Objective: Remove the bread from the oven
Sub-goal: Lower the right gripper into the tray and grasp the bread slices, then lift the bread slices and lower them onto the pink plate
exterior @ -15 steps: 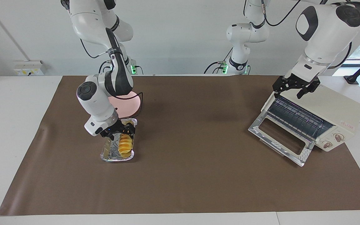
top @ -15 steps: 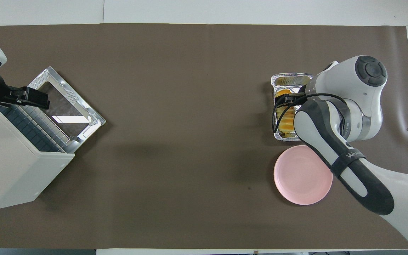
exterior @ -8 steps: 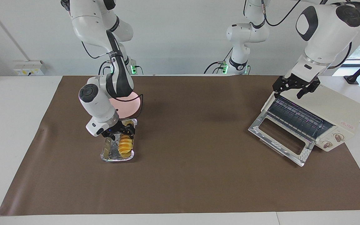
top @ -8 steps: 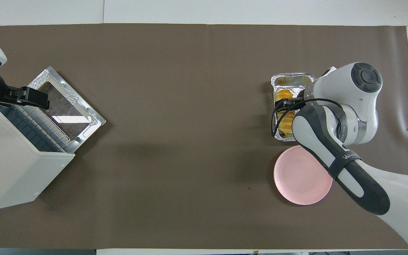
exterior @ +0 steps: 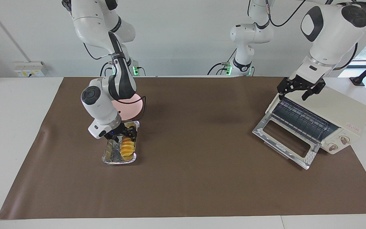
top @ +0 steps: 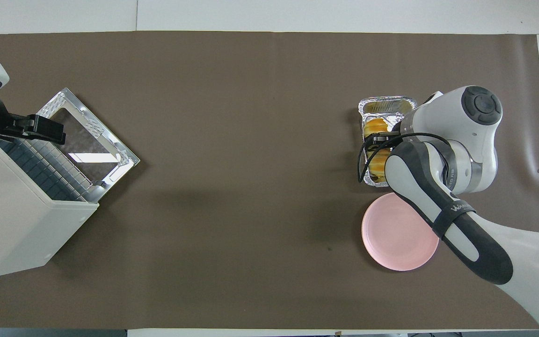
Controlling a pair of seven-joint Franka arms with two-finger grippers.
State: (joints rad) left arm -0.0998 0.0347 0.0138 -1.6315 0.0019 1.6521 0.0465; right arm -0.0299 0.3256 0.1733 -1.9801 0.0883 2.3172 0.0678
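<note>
The bread [exterior: 127, 147] lies in a foil tray [exterior: 110, 156] on the surface toward the right arm's end, directly under the right gripper [exterior: 123, 133], which is low over the loaf's end nearest a pink plate [exterior: 129, 109]; whether its fingers are closing on the bread cannot be told. The left gripper [exterior: 300, 90] hangs with its fingers spread apart over the top front edge of the oven [exterior: 345, 111], whose door [exterior: 284, 140] lies dropped open below it.
</note>
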